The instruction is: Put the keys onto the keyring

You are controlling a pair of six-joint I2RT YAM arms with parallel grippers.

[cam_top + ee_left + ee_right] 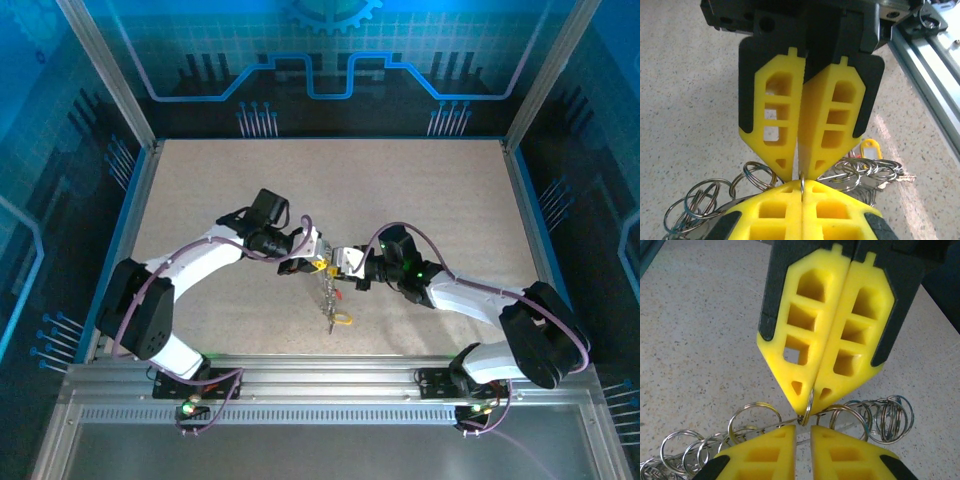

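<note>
Keyring (807, 407) pinched edge-on in shut left gripper (810, 405); right gripper (802, 432), jaws slightly parted, faces it for threading.

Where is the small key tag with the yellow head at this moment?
In the top view the yellow-headed key tag lies on the table, at the near end of the chain of silver rings hanging below the two meeting grippers.
</note>
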